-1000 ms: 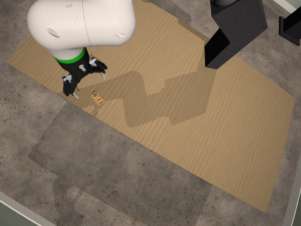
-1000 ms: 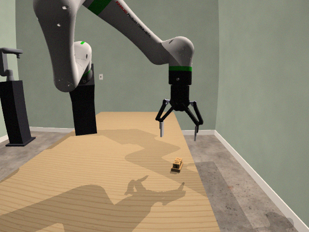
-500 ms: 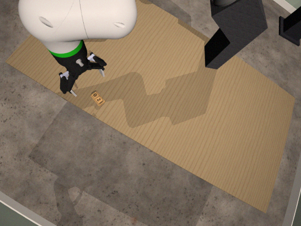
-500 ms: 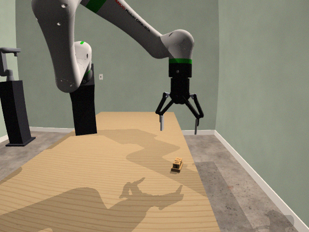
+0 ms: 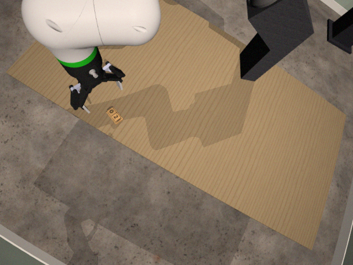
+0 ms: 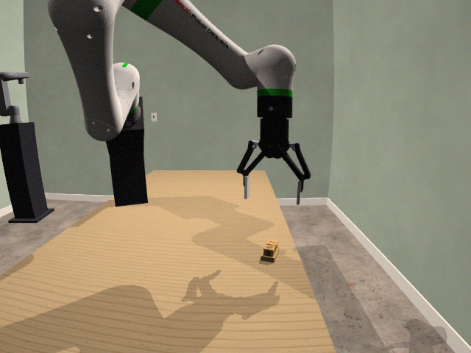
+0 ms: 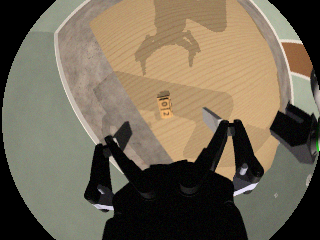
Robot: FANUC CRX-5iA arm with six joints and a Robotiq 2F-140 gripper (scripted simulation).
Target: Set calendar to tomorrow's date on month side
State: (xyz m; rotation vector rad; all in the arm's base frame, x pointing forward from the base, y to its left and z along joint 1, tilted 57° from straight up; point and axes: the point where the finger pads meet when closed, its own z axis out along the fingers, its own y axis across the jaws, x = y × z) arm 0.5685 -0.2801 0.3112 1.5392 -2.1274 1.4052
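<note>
The small wooden block calendar (image 5: 114, 115) (image 6: 270, 251) (image 7: 166, 104) stands on the wooden table top (image 5: 256, 171) (image 6: 114, 246) (image 7: 220, 60), close to the table's edge. Its two digit cubes sit side by side in the tray; from above, dark digits show on their top faces, a 0 on one cube. The side with the month's name is too small to read. My gripper (image 5: 103, 97) (image 6: 272, 195) (image 7: 166, 121) is wide open and empty. It hangs high above the table, pointing down, a little behind the calendar and apart from it.
The robot's black pedestal (image 5: 273, 34) (image 6: 127, 167) stands at the far side of the table. A second black stand (image 6: 20, 170) (image 5: 340, 31) is on the floor beyond it. Grey floor (image 5: 113, 199) (image 6: 342, 284) borders the table edge beside the calendar.
</note>
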